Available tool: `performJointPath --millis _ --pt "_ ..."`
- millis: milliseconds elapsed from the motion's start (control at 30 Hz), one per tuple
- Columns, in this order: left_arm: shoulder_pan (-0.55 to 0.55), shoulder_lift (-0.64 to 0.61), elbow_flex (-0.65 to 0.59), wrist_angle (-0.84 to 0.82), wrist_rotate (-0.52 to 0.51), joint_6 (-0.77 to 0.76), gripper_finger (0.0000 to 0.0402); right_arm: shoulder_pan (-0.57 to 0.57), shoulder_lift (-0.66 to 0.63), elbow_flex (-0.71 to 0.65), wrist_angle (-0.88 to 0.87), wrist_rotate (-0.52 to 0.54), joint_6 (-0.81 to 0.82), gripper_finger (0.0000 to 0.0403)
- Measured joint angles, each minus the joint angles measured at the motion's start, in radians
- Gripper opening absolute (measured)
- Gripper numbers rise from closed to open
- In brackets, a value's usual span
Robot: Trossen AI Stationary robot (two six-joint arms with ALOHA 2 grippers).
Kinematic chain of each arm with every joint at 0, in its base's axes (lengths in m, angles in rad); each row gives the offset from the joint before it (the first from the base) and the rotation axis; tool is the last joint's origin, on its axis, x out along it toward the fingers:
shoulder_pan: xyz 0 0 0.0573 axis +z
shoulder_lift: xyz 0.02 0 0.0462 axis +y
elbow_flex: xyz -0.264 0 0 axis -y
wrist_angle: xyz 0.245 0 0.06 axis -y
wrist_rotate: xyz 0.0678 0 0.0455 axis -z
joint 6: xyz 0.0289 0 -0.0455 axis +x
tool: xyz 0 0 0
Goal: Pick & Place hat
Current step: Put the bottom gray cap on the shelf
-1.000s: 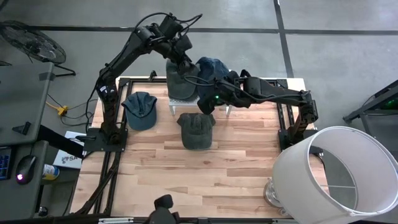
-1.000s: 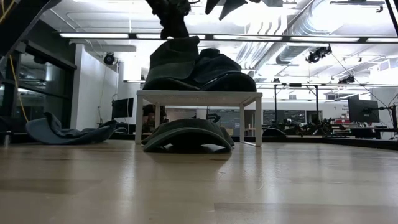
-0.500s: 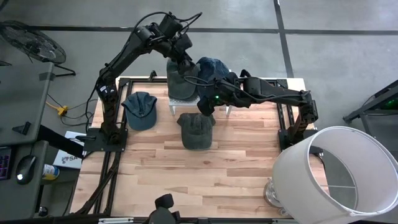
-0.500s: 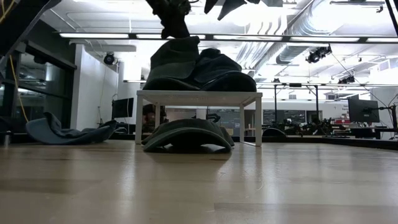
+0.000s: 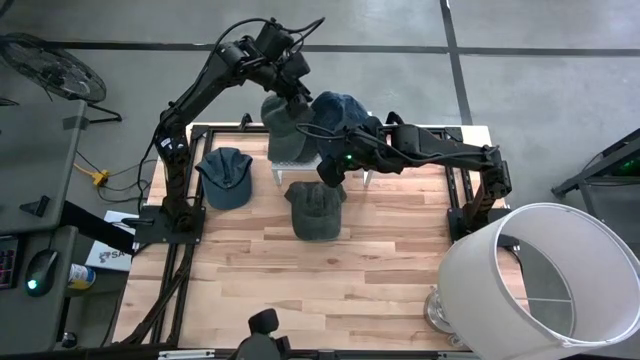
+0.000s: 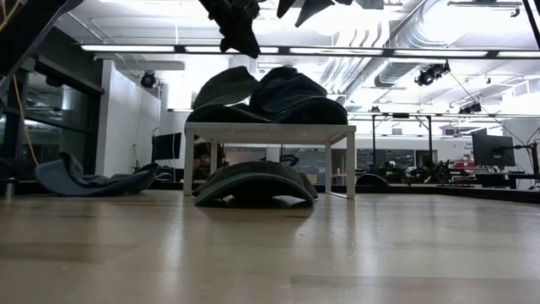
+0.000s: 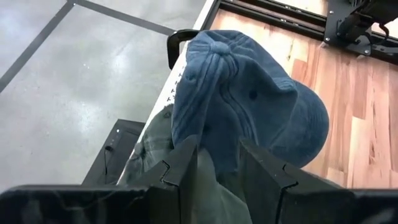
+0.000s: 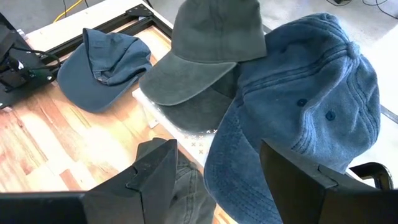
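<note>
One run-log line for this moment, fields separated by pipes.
left end effector: part open, just above green cap on white stand | right end effector: open, beside blue cap | two caps on table

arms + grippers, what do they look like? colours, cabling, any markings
Both arms are black, slim jointed links on black frame mounts. Left arm carries loose black cables looping near its wrist. Right arm shows a small green light by its wrist. Fingers are flat, angular, matte black. No markings readable.

Blue cap [image 8: 311, 99]; olive-green cap [image 8: 211, 43]; slate-blue cap [image 8: 102, 65]; white stand [image 6: 268, 129]; light wood-plank table [image 5: 330, 280].
</note>
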Motion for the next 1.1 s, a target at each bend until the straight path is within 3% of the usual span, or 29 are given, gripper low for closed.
performJointPath --millis 700,967,1100 --pt "0.001 -0.028 0.0 0.205 -0.034 -0.003 0.011 0.0 0.0 0.0 0.0 0.002 -0.03 0.0222" --pt "0.042 -0.133 0.003 0.045 -0.165 0.065 0.011 0.0 0.0 0.0 0.0 0.001 -0.031 0.0222" --pt "0.12 -0.148 0.003 -0.071 -0.076 0.057 0.011 -0.001 -0.003 0.0 0.0 0.002 -0.021 0.0222"
